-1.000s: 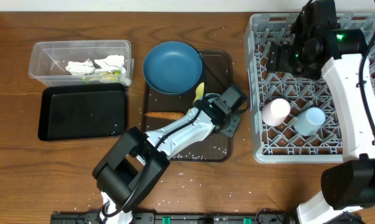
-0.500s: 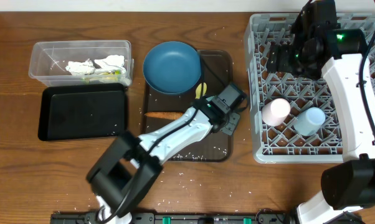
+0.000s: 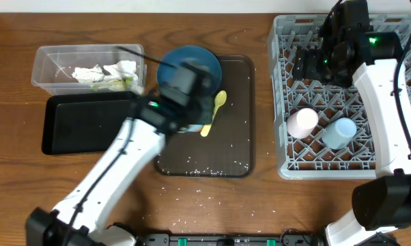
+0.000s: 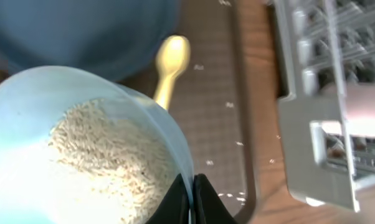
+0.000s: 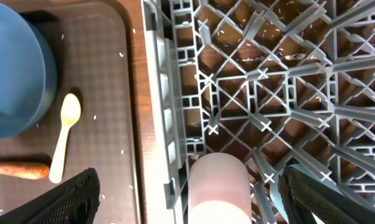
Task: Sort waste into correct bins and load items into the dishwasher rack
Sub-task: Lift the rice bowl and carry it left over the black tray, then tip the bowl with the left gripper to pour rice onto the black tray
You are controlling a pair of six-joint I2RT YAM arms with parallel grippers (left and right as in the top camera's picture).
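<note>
**Wooden worktop (image 3: 7, 178): left tool (image 4: 191, 186) grips the rice bowl (image 4: 63, 124)**

Its two fingers are pinched narrow on the bowl's rim, with white rice (image 4: 106, 155) heaped inside. The bowl is held over the left part of the brown serving tray (image 3: 236, 137). Just beyond it, the pale yellow spoon (image 3: 213, 113) lies on that tray beside the dark blue dish (image 3: 192, 58). The right tool (image 5: 190, 180) hangs wide, holding nothing, above the grey rack (image 3: 287, 167). There the pink cup (image 3: 302, 123) and light blue cup (image 3: 338, 132) sit side by side. Far left, napkins (image 3: 89, 72) sit in the clear tub (image 3: 48, 61), next to the black tray (image 3: 89, 126).
</note>
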